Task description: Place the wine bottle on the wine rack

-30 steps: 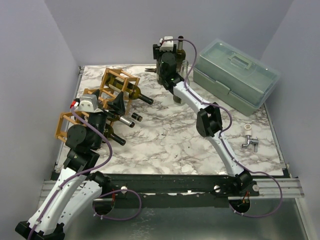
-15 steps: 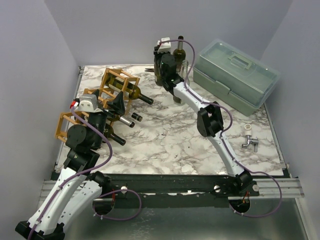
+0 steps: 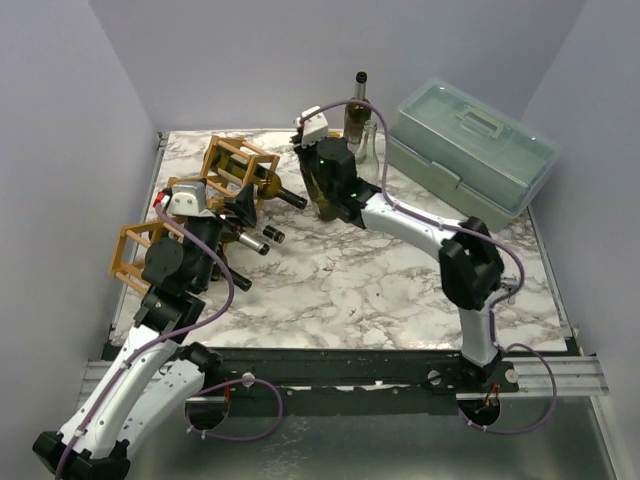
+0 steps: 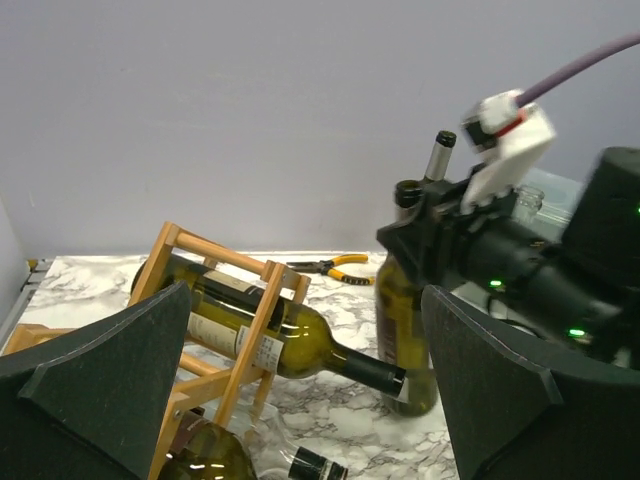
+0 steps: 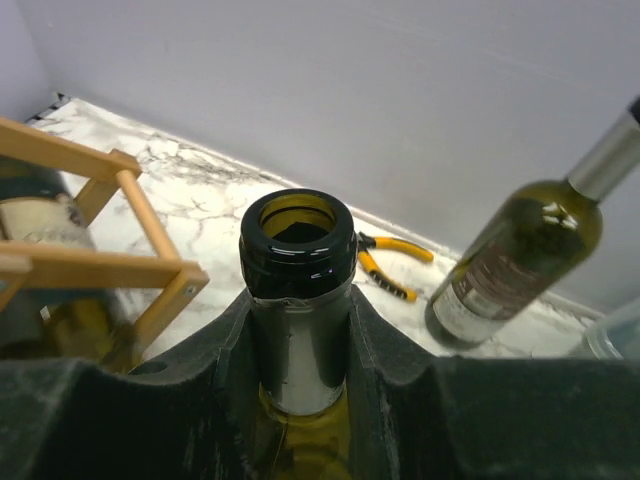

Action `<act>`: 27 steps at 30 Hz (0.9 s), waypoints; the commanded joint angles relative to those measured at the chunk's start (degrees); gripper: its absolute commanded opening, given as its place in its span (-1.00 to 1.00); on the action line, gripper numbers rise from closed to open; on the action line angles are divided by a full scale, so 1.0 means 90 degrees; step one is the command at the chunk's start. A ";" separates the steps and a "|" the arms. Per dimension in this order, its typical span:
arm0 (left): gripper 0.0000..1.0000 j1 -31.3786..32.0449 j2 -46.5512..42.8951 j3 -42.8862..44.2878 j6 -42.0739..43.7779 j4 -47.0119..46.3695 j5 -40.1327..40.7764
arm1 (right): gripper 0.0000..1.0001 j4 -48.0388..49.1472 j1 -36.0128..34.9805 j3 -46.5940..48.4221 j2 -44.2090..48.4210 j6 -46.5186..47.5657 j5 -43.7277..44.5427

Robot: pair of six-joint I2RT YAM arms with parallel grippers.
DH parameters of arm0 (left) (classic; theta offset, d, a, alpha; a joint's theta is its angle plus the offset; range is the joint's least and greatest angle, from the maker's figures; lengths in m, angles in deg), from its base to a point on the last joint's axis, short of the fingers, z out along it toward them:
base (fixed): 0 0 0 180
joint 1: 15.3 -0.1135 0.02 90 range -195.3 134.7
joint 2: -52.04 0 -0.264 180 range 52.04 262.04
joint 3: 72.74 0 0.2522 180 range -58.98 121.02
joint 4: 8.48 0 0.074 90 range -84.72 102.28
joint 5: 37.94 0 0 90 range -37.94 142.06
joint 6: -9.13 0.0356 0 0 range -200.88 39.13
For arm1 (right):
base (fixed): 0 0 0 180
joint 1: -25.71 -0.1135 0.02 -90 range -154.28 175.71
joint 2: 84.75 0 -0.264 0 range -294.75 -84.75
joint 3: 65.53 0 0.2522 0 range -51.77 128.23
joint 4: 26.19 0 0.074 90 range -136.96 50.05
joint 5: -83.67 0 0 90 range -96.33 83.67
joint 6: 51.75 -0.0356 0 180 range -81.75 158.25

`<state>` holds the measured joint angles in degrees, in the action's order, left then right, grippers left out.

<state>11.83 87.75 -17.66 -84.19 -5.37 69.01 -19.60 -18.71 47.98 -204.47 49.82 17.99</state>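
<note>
On the worktop's (image 3: 340, 270) left sat the wine rack (image 3: 238, 168), and just right of it the upright wine bottle (image 5: 297, 250) had its neck clamped in the right gripper (image 5: 300, 325), apparently for carrying across, while the left gripper (image 4: 300, 390) gaped empty nearby.

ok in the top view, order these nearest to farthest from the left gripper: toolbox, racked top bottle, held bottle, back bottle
From the left gripper:
1. racked top bottle, just to its right
2. held bottle, in the right gripper, centre-rear
3. back bottle, standing by the rear wall
4. toolbox, rear right corner
</note>
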 commanded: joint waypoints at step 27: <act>0.97 0.0971 0.3380 0.0752 -0.2068 -0.0681 -0.6389 | -0.99 -0.1479 -0.0113 -0.5011 0.6887 -0.4318 -0.0329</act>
<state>16.42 115.59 -12.48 -99.90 -7.93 22.78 -39.03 -19.61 2.89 -145.52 17.56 11.56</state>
